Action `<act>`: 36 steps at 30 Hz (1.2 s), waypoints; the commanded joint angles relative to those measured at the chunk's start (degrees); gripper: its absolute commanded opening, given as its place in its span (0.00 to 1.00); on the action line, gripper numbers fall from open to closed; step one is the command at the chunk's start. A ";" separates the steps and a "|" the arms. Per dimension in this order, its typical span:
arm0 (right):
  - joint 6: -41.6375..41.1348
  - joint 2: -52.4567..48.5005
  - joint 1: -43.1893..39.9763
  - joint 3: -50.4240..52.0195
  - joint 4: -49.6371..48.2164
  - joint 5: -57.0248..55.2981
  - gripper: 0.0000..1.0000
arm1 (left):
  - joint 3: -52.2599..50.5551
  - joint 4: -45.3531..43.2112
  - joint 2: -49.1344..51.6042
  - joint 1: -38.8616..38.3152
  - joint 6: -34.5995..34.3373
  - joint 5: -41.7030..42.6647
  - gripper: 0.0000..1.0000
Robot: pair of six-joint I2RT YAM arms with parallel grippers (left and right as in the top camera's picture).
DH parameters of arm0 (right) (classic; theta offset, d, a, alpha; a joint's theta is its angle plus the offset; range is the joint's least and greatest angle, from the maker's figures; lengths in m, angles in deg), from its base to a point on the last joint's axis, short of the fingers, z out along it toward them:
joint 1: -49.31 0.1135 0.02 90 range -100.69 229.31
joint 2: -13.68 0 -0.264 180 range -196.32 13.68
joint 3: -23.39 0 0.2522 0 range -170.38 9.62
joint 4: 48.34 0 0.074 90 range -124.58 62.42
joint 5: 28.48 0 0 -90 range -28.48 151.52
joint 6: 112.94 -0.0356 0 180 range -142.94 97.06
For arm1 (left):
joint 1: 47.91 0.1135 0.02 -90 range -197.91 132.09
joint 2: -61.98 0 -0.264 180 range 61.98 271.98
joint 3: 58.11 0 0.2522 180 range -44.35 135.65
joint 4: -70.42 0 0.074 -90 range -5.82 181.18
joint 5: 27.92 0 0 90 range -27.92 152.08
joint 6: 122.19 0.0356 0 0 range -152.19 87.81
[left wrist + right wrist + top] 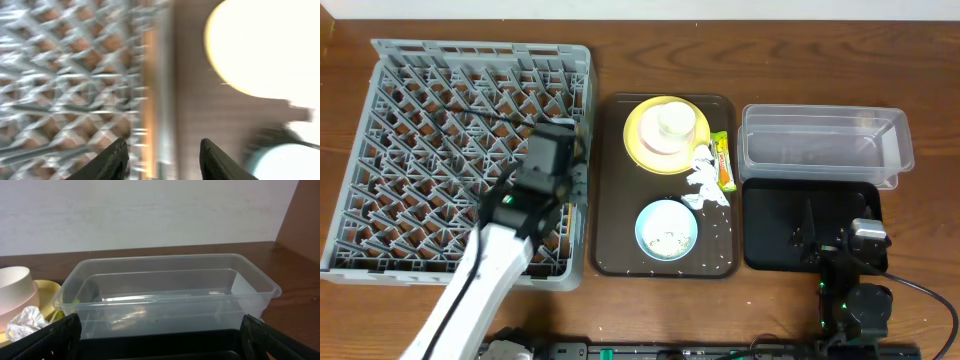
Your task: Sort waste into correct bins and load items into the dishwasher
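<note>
Overhead, the left gripper (558, 148) is seen above the rim of the dish rack (430, 130), beside the brown tray (610, 200) where the yellow plate (638, 140), white cup (674, 122) and blue bowl (666, 230) sit unloaded. In the left wrist view, heavily blurred, its jaws are held apart, nothing between. In the right wrist view the right gripper (159, 330) is spread wide before the clear tub (165, 295), nothing held. A low crossing could be snagged on that rim — or the cup tipped off the plate.

Left wrist view blurred, yellow plate (260, 45) cropped
</note>
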 commanded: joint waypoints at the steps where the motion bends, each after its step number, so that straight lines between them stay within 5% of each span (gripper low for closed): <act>1: -0.57 0.13 0.50 0.04 0.24 -0.79 0.99 | 1.73 1.07 -5.14 0.15 -7.85 21.84 0.51; 4: -0.57 0.13 0.50 0.04 0.24 -0.79 0.99 | 1.66 6.21 -5.57 -1.05 -11.28 30.38 0.58; 9: -0.57 0.13 0.50 0.04 0.24 -0.79 0.99 | -0.74 12.50 -2.89 -6.54 -11.87 30.45 0.59; 22: -0.57 0.13 0.50 0.04 0.24 -0.79 0.99 | -2.56 12.00 5.14 -16.39 -12.55 30.42 0.59; 36: -0.57 0.13 0.50 0.04 0.24 -0.79 0.99 | -2.56 10.95 5.55 -16.48 -13.79 29.73 0.59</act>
